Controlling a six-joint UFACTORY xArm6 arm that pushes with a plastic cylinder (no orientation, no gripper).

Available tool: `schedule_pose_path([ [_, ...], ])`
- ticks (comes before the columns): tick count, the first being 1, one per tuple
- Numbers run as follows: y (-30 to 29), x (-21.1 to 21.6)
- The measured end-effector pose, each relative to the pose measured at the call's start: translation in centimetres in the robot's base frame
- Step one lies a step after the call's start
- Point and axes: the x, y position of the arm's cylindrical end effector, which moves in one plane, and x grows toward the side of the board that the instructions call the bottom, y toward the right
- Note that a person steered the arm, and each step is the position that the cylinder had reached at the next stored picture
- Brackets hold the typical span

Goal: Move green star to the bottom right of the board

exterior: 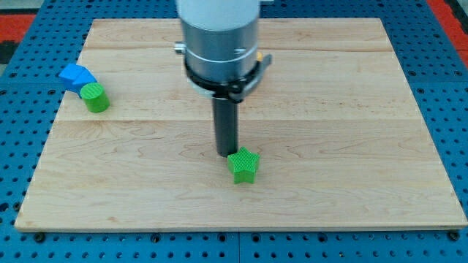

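Note:
A green star block (243, 166) lies on the wooden board (351, 146), a little below the board's middle. My tip (226, 153) is the lower end of a dark rod hanging from the grey arm at the view's top centre. It stands just to the upper left of the green star, touching it or nearly so.
A green cylinder block (94, 96) and a blue block (76, 76) sit together at the board's left edge, the blue one partly off the board. Blue pegboard surrounds the board on all sides.

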Motion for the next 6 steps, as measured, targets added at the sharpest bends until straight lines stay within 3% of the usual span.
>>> schedule_pose_path([
  [2, 3.0, 3.1],
  [3, 2.5, 3.4],
  [4, -2.2, 4.0],
  [6, -0.4, 4.7],
])
